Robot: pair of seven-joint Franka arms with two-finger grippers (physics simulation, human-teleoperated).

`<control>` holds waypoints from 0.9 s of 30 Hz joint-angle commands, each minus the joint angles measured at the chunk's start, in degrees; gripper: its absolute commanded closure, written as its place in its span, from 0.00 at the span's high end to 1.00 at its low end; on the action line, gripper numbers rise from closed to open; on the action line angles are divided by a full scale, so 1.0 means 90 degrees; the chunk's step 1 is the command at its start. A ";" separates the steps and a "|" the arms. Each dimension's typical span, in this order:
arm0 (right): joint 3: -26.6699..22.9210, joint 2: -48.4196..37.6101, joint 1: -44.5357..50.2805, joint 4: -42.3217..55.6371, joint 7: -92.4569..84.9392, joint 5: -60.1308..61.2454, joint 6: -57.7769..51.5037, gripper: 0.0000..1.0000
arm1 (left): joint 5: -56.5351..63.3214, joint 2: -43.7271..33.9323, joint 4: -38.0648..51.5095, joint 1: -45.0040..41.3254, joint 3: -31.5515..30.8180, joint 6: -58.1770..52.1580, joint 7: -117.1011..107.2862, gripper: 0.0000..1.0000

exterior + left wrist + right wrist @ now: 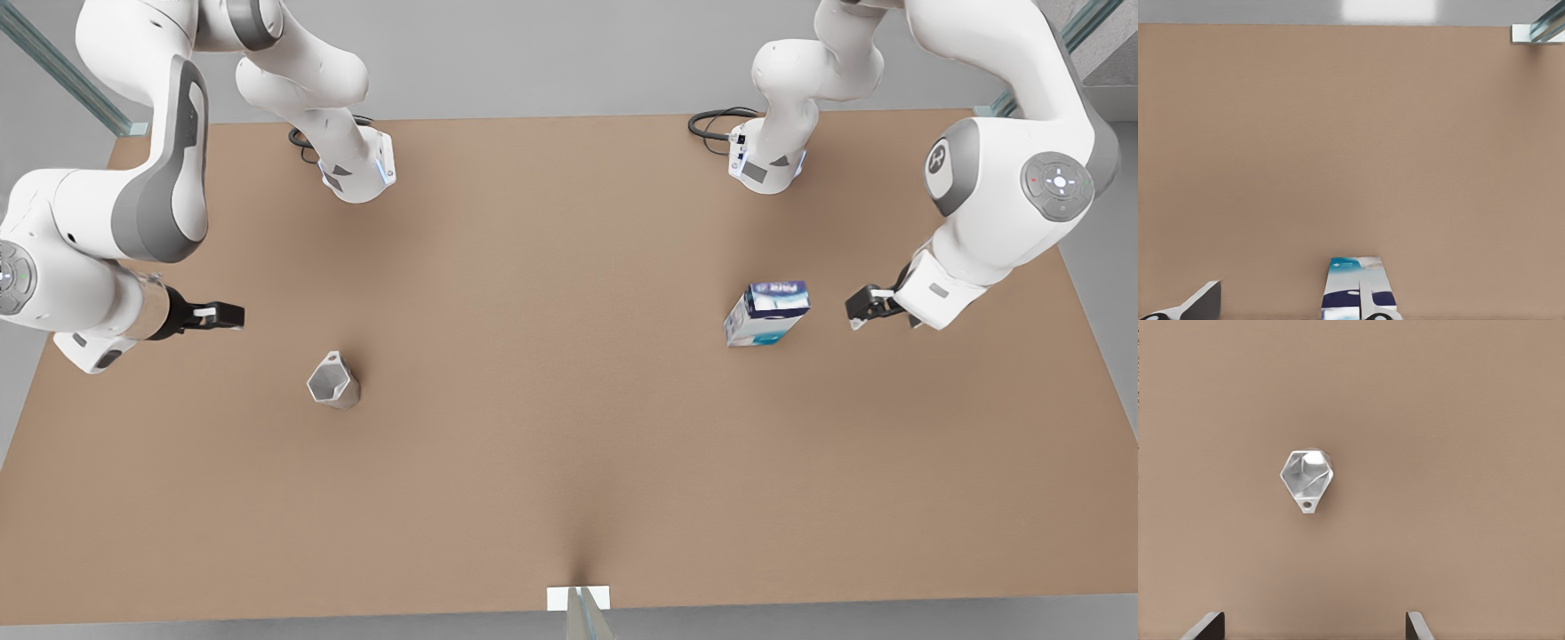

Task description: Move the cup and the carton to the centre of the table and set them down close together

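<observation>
Front view, left to right. The right hand [233,315] sits at the front view's left, above the tabletop [551,427], dark fingers pointing toward the middle. It is apart from the cup [334,380], which stands a little further toward the centre and nearer the front edge. Right wrist view: two fingertips [1205,625] set wide apart with bare brown surface between them, so this hand is open and holds nothing. The cup [1307,475] lies well ahead of them, seen from above, its faceted rim open upward and its small handle turned toward the camera.

The middle of the tabletop carries nothing but soft shadow.

The carton [766,313] stands upright at the front view's right, dark blue top with white lettering facing up, teal and white on its sides. It is well apart from the cup.

The left hand [857,307] hangs just beside the carton, on its outer side, not touching it. Left wrist view: the carton [1355,280] sits close in, with one fingertip [1201,303] far off to one side and another overlapping the carton's face; fingers spread, hand open, nothing gripped.
</observation>
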 commanded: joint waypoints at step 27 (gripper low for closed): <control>-0.0048 0.0830 0.1030 -0.3456 0.0994 0.0693 0.4912 1.00 | -0.0143 0.0029 -0.0127 -0.0010 0.0017 -0.0519 -0.0014 1.00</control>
